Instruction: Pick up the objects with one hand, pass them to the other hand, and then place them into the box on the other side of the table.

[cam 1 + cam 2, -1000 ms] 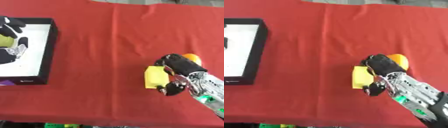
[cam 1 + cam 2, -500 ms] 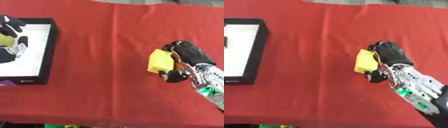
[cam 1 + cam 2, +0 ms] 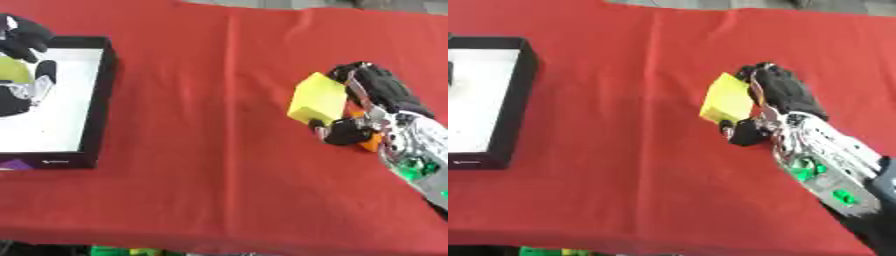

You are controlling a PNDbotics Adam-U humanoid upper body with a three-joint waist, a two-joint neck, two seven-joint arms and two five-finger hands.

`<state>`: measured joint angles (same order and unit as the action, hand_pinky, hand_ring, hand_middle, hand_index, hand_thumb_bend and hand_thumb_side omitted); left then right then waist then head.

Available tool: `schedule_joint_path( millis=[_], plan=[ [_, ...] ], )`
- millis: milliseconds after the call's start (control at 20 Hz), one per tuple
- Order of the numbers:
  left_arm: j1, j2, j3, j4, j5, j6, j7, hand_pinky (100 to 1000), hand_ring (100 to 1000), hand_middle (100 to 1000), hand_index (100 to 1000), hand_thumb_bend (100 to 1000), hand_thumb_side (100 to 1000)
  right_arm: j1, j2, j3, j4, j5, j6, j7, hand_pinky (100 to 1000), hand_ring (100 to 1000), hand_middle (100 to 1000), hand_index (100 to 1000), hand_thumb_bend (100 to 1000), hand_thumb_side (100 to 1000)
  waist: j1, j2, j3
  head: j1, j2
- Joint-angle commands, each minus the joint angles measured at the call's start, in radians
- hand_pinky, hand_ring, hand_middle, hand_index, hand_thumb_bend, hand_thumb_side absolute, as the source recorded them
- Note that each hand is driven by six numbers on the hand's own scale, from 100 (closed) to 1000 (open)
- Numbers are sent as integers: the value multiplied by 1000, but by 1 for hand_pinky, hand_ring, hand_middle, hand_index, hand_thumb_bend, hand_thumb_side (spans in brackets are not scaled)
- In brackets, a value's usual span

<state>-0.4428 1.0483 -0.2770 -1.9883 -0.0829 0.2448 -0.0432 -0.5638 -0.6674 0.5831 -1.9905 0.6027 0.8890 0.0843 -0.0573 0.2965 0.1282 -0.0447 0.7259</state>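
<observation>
A yellow block (image 3: 317, 99) is held just above the red cloth at mid right, with my right hand (image 3: 378, 100) shut on it, fingers over its top and thumb below. Behind that hand's thumb an orange object (image 3: 371, 142) peeks out from the palm. At the far left my left hand (image 3: 21, 40) is above the black-rimmed white box (image 3: 98, 95), curled round a yellow-green object (image 3: 14, 71).
A red cloth (image 3: 201, 165) covers the table. The box has a dark label at its front rim (image 3: 35, 162). Green items show past the table's near edge (image 3: 122, 250).
My right hand has lifted the yellow block off the cloth, along with the orange object. My left hand stays above the box.
</observation>
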Motion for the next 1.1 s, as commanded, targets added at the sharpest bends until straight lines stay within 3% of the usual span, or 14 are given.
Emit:
schedule_joint_path(
  millis=[50,150,400,800,1100],
  plan=[
    [-39,20,-20,-12,-4,-54,-33,707,610,623,795,100,259,-14,3,28,-9,-68,8,-109,450,617,426,508,294,100,4,-23,5,-5,-15],
    [-66,18,-39,-12,-8,-83,-57,708,613,625,796,100,258,-16,12,43,-9,-110,11,-170,342,616,424,507,294,100,4,-24,8,-3,-15],
    [-131,12,-84,-12,-11,-138,-115,713,621,633,800,100,253,-22,24,82,-9,-204,8,-328,218,614,420,505,290,100,3,-25,18,-1,-14],
    [-245,-8,-165,-12,-28,-227,-219,722,640,655,808,100,245,-27,23,153,-9,-331,-67,-561,153,611,418,503,287,100,6,-25,32,-4,-13],
    [-335,-41,-228,-12,-33,-264,-291,728,656,669,819,100,244,-36,18,211,-9,-366,-131,-620,169,614,424,508,289,100,5,-20,41,-11,-15]
  ],
)
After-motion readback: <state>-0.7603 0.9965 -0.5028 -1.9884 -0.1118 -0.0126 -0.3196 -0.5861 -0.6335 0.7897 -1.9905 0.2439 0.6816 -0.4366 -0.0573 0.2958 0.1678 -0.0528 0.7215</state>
